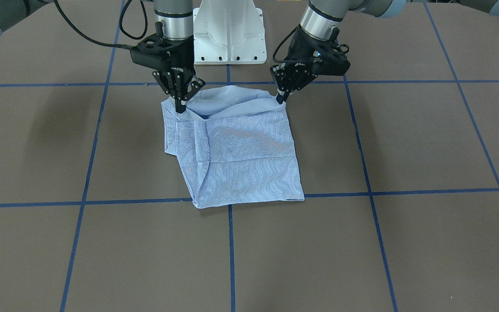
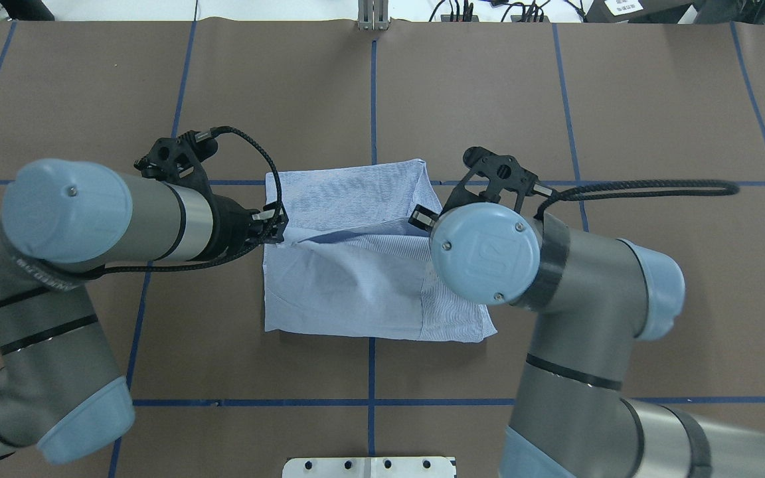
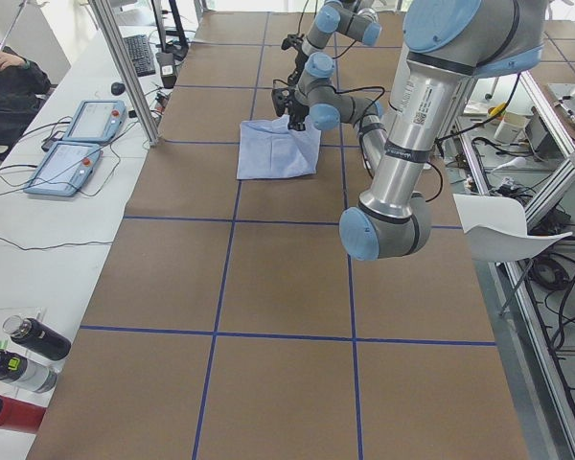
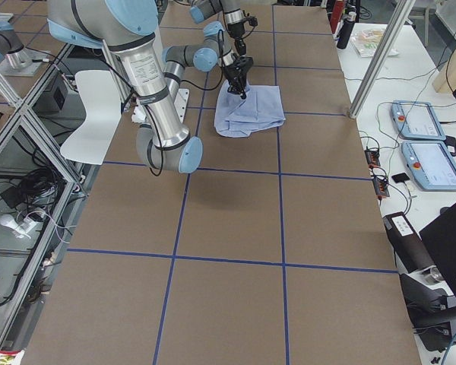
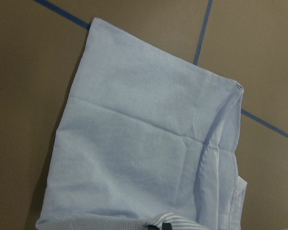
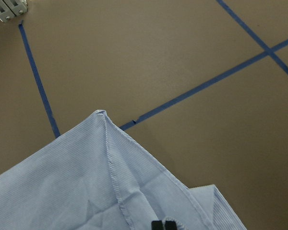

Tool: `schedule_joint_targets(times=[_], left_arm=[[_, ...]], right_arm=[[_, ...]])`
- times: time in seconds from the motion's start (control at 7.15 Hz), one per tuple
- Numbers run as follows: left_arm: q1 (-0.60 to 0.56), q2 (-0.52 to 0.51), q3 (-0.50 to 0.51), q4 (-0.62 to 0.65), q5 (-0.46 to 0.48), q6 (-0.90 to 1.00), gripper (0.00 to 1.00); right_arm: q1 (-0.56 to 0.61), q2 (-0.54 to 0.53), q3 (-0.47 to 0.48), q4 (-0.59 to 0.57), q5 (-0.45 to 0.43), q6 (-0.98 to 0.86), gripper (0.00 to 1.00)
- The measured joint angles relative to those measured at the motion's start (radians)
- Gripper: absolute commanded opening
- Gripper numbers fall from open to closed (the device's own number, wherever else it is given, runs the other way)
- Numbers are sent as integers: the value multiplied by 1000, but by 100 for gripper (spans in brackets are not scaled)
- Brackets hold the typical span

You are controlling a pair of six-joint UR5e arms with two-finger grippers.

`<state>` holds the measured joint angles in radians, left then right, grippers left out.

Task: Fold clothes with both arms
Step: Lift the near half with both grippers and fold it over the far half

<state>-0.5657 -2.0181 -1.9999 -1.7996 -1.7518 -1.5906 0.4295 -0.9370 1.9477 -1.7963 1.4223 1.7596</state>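
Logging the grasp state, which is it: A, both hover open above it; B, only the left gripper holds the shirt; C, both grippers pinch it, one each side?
C: the left gripper and the right gripper are each shut on an edge of the shirt.

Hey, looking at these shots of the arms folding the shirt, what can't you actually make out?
Right black two-finger gripper: in the overhead view, hidden under its arm's light blue wrist cap.
Left black two-finger gripper: left wrist view's bottom edge cuts off all but a fingertip.
Folded light blue striped shirt: its inner layers, covered by the top fold in every view.
Both side views: grips too small to judge.
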Motion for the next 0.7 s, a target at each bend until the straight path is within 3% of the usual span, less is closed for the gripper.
schedule_joint_targets(times=[0.42, 0.7], left_arm=[[-66, -120, 274, -19, 31, 141, 0], [-94, -157, 412, -101, 49, 220, 0]], right_arm=[[80, 108, -361, 241, 30, -85, 0], [108, 165, -531, 353, 47, -133, 0]])
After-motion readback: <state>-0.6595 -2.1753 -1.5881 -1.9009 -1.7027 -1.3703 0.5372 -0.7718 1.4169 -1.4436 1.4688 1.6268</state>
